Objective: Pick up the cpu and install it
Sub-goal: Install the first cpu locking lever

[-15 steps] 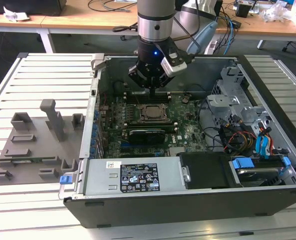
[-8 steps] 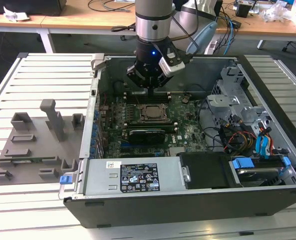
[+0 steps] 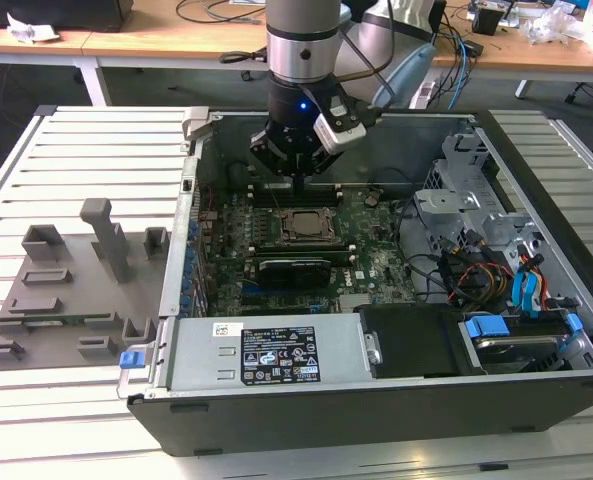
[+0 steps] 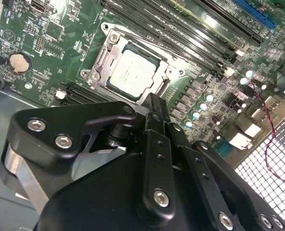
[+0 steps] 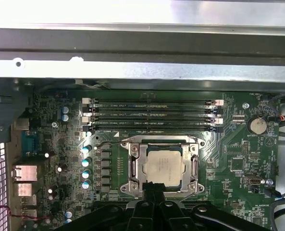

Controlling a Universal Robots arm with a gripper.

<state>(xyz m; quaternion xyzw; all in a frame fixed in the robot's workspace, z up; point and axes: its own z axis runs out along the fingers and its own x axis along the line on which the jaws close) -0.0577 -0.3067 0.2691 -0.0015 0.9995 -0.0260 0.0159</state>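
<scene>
Your black gripper [image 3: 294, 182] hangs inside the open black computer case [image 3: 376, 410], just above the green motherboard [image 5: 238, 159]. In both wrist views its fingers [image 4: 156, 108] come together in one narrow tip at the socket's edge, pressed together and pinching nothing. You can see the cpu [image 5: 164, 166], a small flat square chip with a pale silvery-grey metal top, lying seated in the square metal socket frame [image 5: 132, 166], close beside that fingertip. Past the socket run the dark memory slots [image 5: 152, 115]. Outside the case, on the slatted white table [image 3: 66, 160], sit the grey plastic fixture blocks [image 3: 76, 285].
</scene>
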